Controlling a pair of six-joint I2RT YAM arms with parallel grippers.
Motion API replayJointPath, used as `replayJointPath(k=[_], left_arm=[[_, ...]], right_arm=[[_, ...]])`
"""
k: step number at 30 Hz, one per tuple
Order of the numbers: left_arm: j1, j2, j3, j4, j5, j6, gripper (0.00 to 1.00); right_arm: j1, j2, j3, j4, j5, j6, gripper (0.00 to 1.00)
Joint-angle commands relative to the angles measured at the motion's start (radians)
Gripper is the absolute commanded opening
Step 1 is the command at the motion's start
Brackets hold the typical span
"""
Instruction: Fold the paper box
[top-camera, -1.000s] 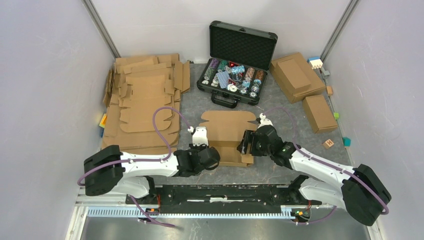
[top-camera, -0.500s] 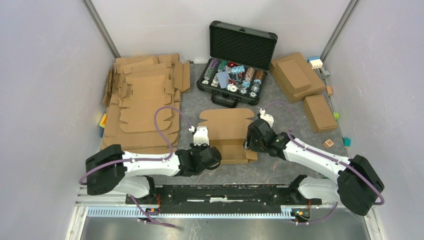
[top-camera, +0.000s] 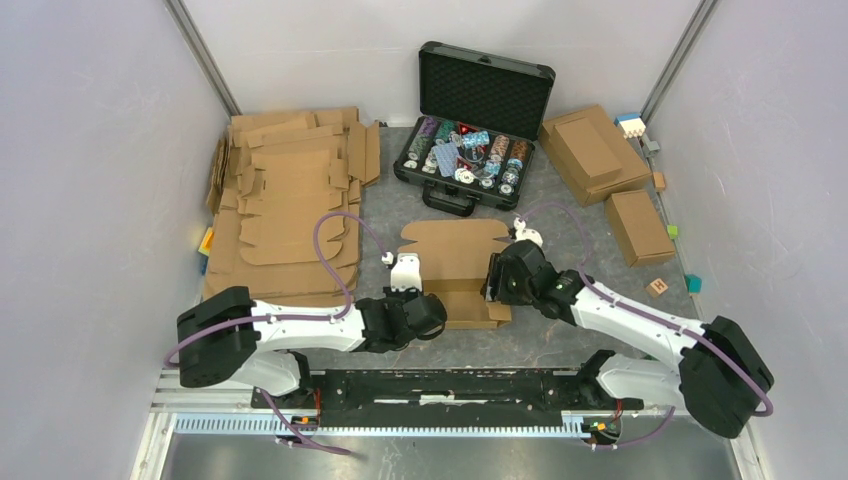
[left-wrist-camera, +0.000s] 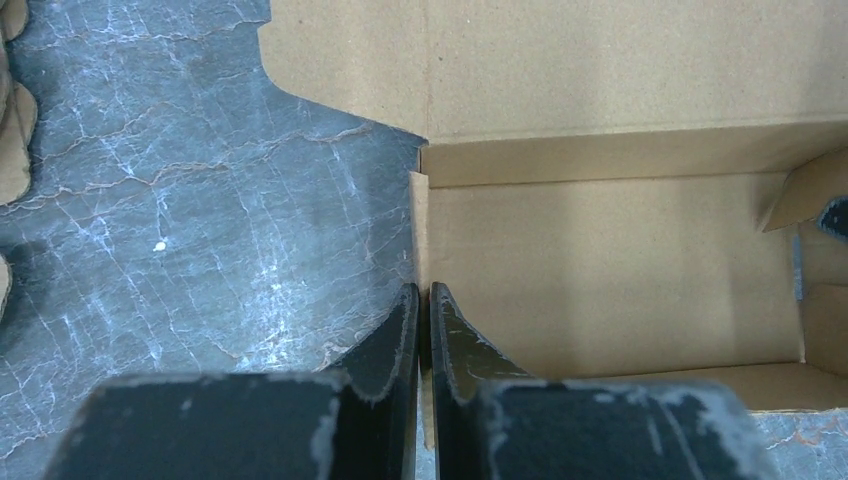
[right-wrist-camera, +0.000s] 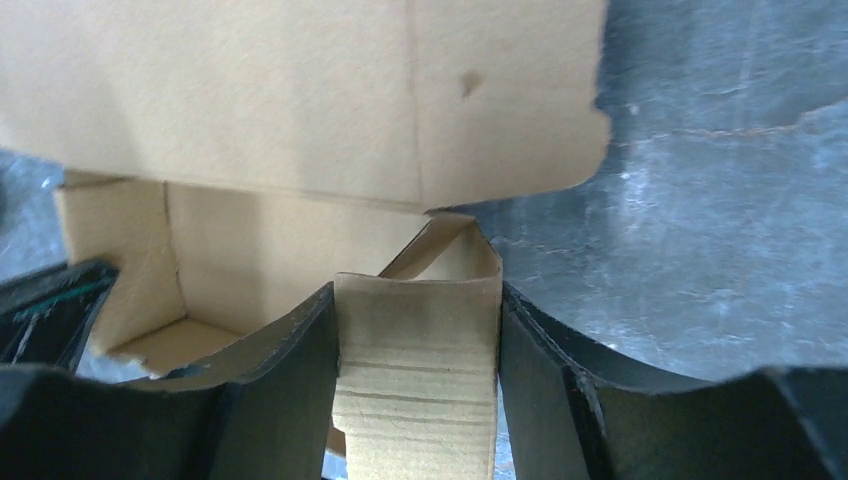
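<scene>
Top external view first: the paper box (top-camera: 455, 270) sits on the bench (top-camera: 570, 235) about mid-width and closer to the near edge. It's just in front of the black case (top-camera: 478, 125), which stands open toward the far edge, full of colourful chips. The box is only half made. Its lid panel with the rounded flaps lies flat pointing at the case, and the tray part nearer the arms has walls standing up. One arm is on each end of it.

Left wrist view: the left gripper (left-wrist-camera: 423, 298) is clenched almost all the way. The box's left side wall runs straight into the thin slit between the fingers (left-wrist-camera: 395, 335), so it's pinching that wall. You can look right down into the tray, with the back wall upright.

Right wrist view: the right gripper (right-wrist-camera: 415, 300) has a folded cardboard flap at the box's right end filling the whole gap between its jaws and touching both, so it's grasping that flap. The flat lid panel is just beyond.

Other stuff: there's a messy pile of flat cardboard blanks (top-camera: 290, 215) along the left edge. Two closed brown boxes sit near the far right corner, a wide box (top-camera: 592, 152) and a smaller box (top-camera: 638, 226) just nearer. A few coloured blocks (top-camera: 657, 287) sit by the right edge.
</scene>
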Motion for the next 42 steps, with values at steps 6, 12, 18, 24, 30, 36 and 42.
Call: replayJointPath(k=[6,12,18,24,30,36,42], left_arm=[[-0.006,0.016,0.047,-0.005,-0.055,-0.020,0.02],[-0.006,0.022,0.048,-0.005,-0.052,-0.020,0.02],[-0.008,0.023,0.052,-0.004,-0.049,-0.020,0.02],[-0.010,0.033,0.059,-0.005,-0.050,-0.020,0.02],[-0.012,0.032,0.067,-0.025,-0.062,-0.030,0.02],[-0.014,0.027,0.060,-0.033,-0.068,-0.039,0.03],[-0.014,0.026,0.060,-0.047,-0.072,-0.050,0.03]], right_arm=[[0.004,-0.113,-0.094,0.200,-0.191,-0.058,0.78],[0.006,-0.122,-0.107,0.210,-0.233,-0.059,0.75],[0.006,-0.134,-0.120,0.216,-0.212,-0.067,0.65],[0.013,-0.044,-0.090,0.181,-0.154,-0.081,0.57],[0.059,0.050,0.007,0.033,0.016,-0.081,0.50],[0.069,0.040,0.031,-0.071,0.146,-0.054,0.35],[0.069,0.027,0.020,-0.096,0.190,-0.067,0.24]])
